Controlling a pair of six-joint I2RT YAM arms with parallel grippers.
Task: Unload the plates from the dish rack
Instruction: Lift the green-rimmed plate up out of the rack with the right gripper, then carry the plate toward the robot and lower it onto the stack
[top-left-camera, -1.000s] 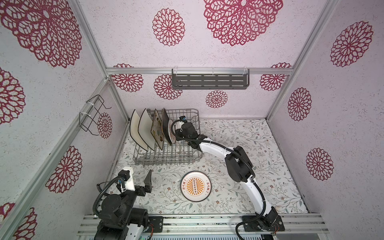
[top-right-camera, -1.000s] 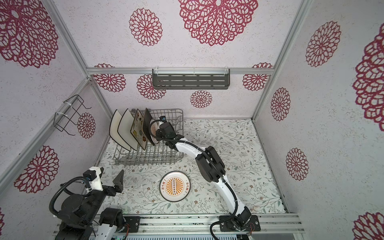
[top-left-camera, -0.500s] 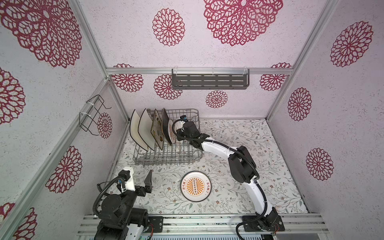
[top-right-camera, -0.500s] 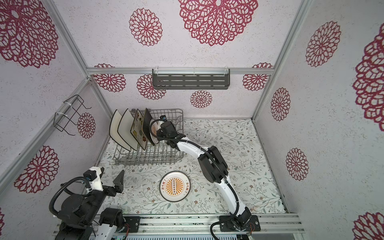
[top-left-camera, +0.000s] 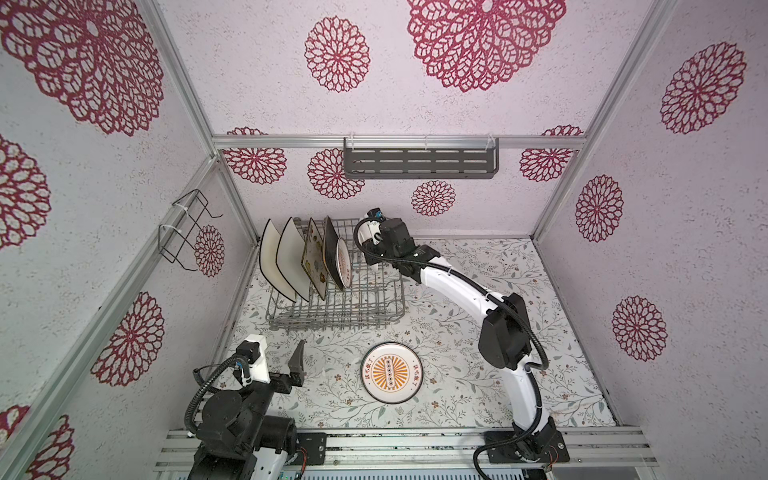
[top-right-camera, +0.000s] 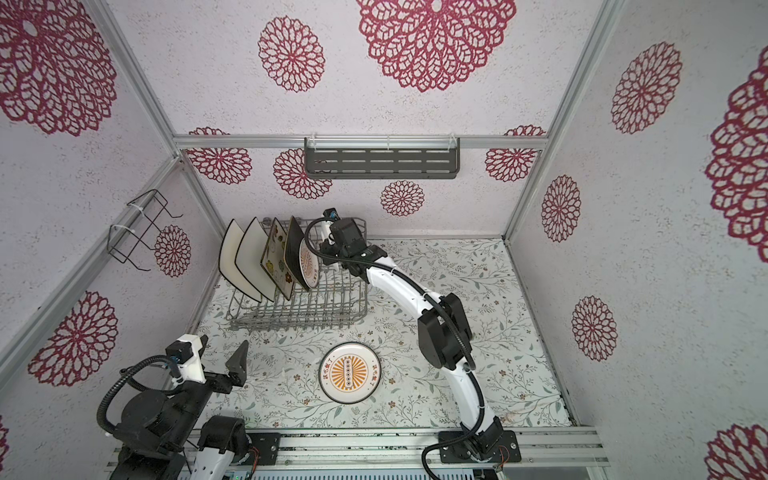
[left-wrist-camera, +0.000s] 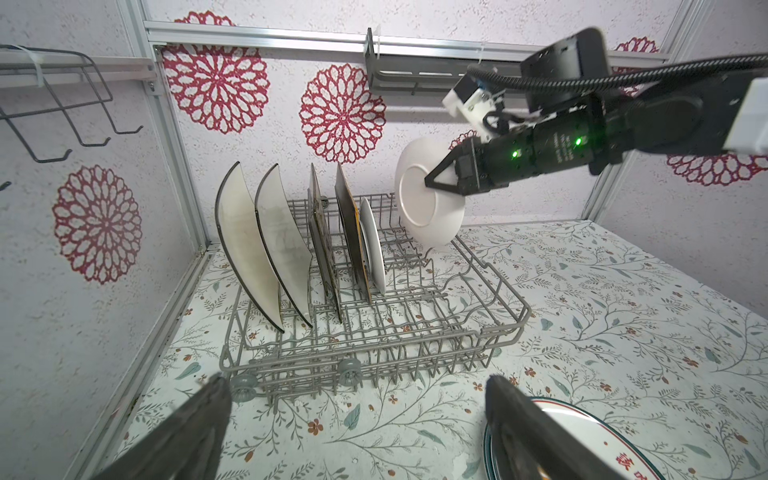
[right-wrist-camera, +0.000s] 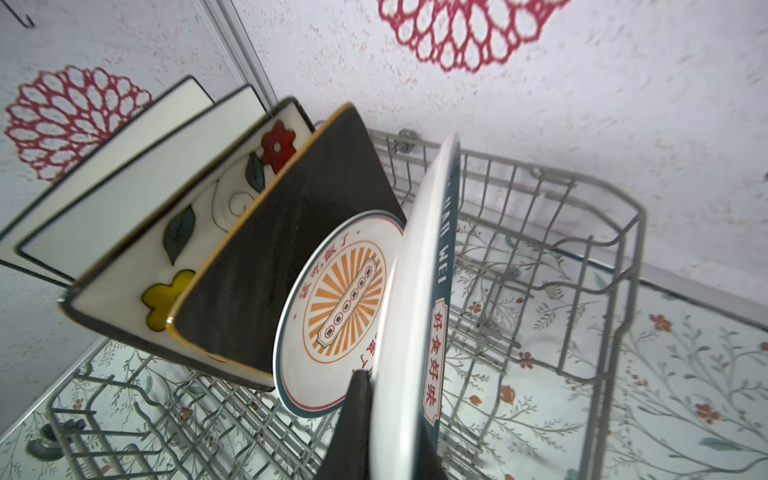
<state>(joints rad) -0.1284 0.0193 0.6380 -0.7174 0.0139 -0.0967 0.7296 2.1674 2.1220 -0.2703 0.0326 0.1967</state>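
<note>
The grey wire dish rack (top-left-camera: 336, 309) (top-right-camera: 299, 311) (left-wrist-camera: 374, 332) sits at the table's back left. Upright in it stand two white black-rimmed square plates (top-left-camera: 272, 257), a flowered one (top-left-camera: 313, 262), a dark brown one (top-left-camera: 330, 249) and a small round sunburst plate (top-left-camera: 344, 264) (right-wrist-camera: 332, 316). My right gripper (left-wrist-camera: 440, 183) (right-wrist-camera: 395, 432) is shut on the rim of another small round plate (left-wrist-camera: 428, 208) (right-wrist-camera: 415, 311), tilted over the rack's right part. One more sunburst plate (top-left-camera: 390, 372) (top-right-camera: 349, 372) lies flat on the table. My left gripper (left-wrist-camera: 361, 415) hangs open and empty in front of the rack.
A dark grey slotted shelf (top-left-camera: 419, 162) hangs on the back wall and a black wire bracket (top-left-camera: 187, 228) on the left wall. The booth walls close in on three sides. The right arm (top-left-camera: 457, 286) arches over the table from the front right to the rack.
My right gripper has closed on the round plate and lifted it up and a little to the right, away from the plates standing in the rack. The left arm has stayed still.
</note>
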